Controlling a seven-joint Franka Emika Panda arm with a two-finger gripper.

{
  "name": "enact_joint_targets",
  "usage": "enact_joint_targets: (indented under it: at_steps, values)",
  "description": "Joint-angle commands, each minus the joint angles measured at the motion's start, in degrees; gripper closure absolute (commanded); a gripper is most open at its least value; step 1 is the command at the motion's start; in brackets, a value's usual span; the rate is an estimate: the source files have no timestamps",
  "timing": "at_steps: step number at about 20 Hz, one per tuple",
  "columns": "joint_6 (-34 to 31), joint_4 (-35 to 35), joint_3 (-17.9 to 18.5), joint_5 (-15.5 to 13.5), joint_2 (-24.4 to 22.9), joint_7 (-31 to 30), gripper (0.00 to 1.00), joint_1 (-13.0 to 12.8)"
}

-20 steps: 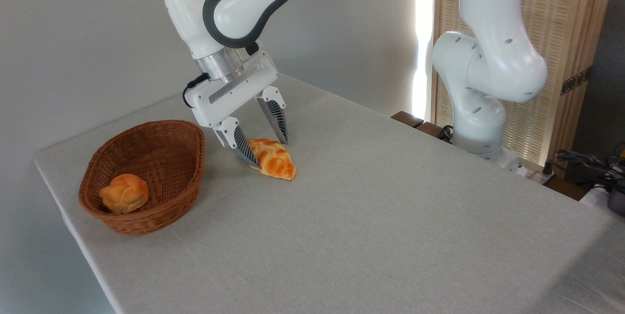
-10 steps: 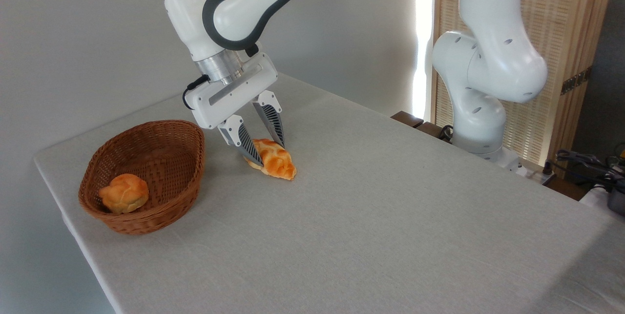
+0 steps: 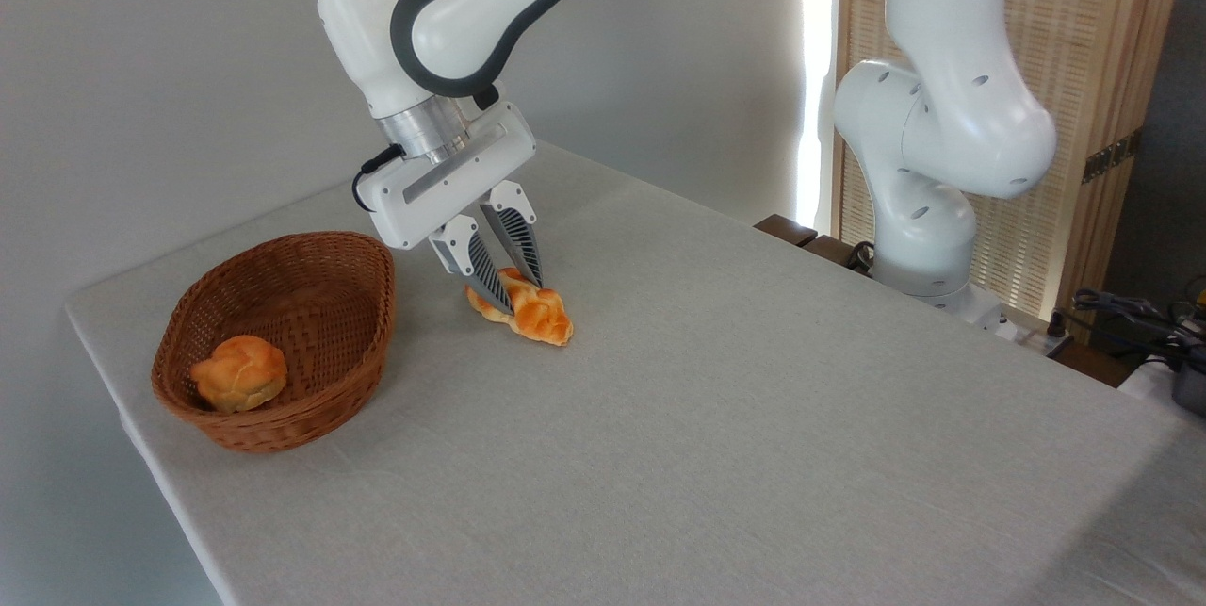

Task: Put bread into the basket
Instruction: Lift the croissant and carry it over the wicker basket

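Observation:
The bread [image 3: 535,316], a braided golden-orange loaf, lies on the table just right of the basket [image 3: 325,304]. My gripper [image 3: 517,293] has come down over the loaf's upper left end, and its two ribbed fingers [image 3: 483,278] are pressed against the loaf's sides, shut on it. The loaf's lower end still rests on the cloth. The oval brown wicker basket sits at the table's left end.
A small round knotted bun [image 3: 239,371] lies inside the basket at its near end. The table's left edge [image 3: 113,399] runs close beside the basket. The arm's white base [image 3: 928,210] stands at the far right, with cables [image 3: 1131,314] beside it.
The fingers have drawn together from a wide stance around the loaf to a tight grip on it. The loaf has been squeezed narrower and its left end now shows past the near finger.

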Motion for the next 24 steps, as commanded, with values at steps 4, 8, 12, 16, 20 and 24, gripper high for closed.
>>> enact_joint_targets:
  at_steps: [4, 8, 12, 16, 20, 24]
  values:
    - [-14.39, 11.39, -1.05, -0.29, -0.38, -0.88, 0.63, -0.04]
    - [-15.56, 20.54, -0.97, -5.64, 0.06, -17.18, 0.63, 0.22]
    - [-6.09, 23.11, -0.62, -5.91, 1.03, -34.07, 0.57, 0.49]
    - [4.73, 23.02, -0.61, -5.39, 4.45, -50.95, 0.52, 0.49]
    - [13.52, 23.11, -0.61, -4.95, 9.1, -60.65, 0.52, 0.49]
    - [17.4, 23.02, -0.61, -4.86, 12.1, -62.14, 0.44, 0.49]
